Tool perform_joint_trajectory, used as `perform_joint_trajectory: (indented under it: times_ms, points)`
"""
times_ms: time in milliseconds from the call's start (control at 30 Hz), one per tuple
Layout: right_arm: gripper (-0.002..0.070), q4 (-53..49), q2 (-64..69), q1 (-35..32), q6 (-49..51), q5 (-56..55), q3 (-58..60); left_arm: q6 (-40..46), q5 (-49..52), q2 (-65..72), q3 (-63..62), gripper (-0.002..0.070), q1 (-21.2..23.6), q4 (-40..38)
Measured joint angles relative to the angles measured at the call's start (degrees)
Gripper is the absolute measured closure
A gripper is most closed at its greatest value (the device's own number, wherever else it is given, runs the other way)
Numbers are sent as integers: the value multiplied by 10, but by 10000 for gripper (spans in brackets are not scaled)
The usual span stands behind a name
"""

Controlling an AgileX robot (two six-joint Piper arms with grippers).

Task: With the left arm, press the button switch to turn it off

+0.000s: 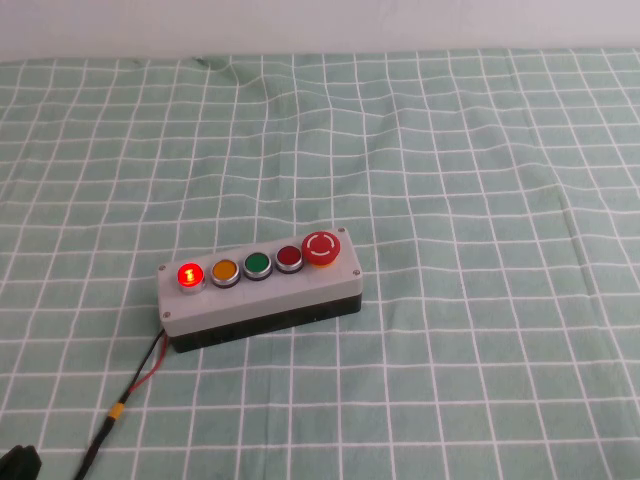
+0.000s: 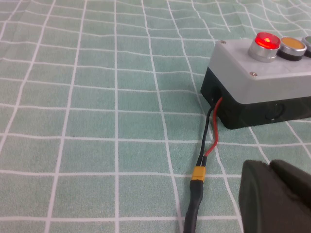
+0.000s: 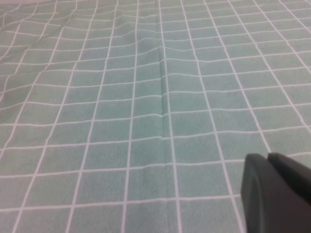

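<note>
The button switch [image 1: 189, 275] is the small round red button at the left end of the grey box's [image 1: 270, 300] row, and it glows lit. It also shows in the left wrist view [image 2: 266, 41], next to the orange button [image 2: 292, 44]. My left gripper [image 2: 269, 165] is shut and empty. It hangs low near the table's front left corner [image 1: 18, 465], well short of the box and beside its cable. My right gripper [image 3: 267, 156] is shut and empty over bare cloth, out of the high view.
The row continues with orange [image 1: 224, 271], green [image 1: 257, 264] and dark red [image 1: 289, 257] buttons and a large red mushroom button [image 1: 321, 248]. A black-and-red cable with a yellow connector [image 2: 198, 173] runs from the box's left end toward the front. Green checked cloth [image 1: 480, 200] covers the table.
</note>
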Motion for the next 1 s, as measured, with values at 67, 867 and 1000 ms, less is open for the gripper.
perform_joint_trajectory:
  times_ms: [67, 867, 1000]
  points:
    - [692, 0, 0, 0, 0, 0, 0, 0, 0, 0, 0, 678, 0, 0]
    - [692, 0, 0, 0, 0, 0, 0, 11, 0, 0, 0, 678, 0, 23]
    - [692, 0, 0, 0, 0, 0, 0, 12, 0, 0, 0, 678, 0, 26]
